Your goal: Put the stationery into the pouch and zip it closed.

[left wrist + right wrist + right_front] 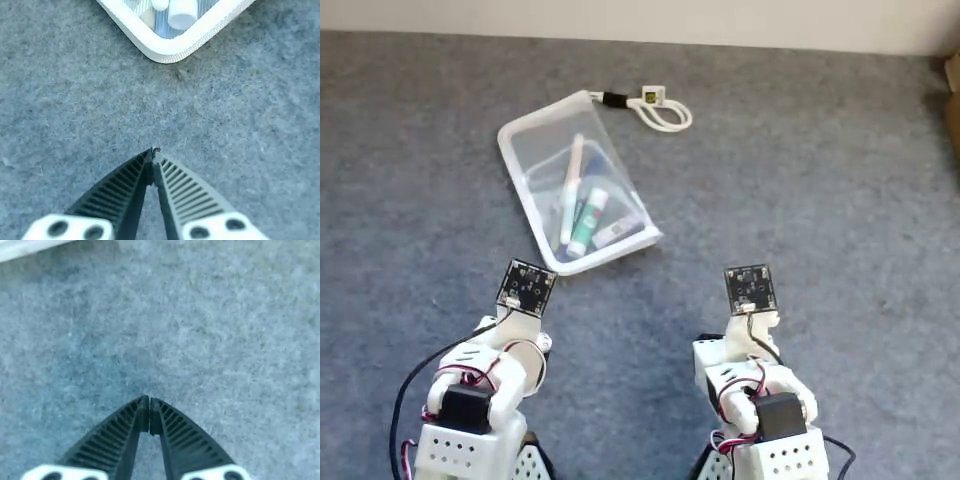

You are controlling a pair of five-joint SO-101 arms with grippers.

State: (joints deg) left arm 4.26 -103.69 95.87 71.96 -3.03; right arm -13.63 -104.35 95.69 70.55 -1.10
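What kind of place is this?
Probably a robot practice table. A left arm and a right arm sit side by side on grey felt, and a clear pouch of stationery is set out in front.

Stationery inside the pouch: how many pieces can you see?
3: a long pale pen, a white-and-green tube beside it, a small white block near the pouch's corner. More may lie underneath.

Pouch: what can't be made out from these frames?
- Pouch, high view: too small to tell whether it is zipped shut.
- Stationery inside, high view: pieces overlap, count unclear.
- Pouch, left wrist view: cut off by the frame edge, one corner left.
- Pale strip, right wrist view: cut off at the edge, unidentifiable.
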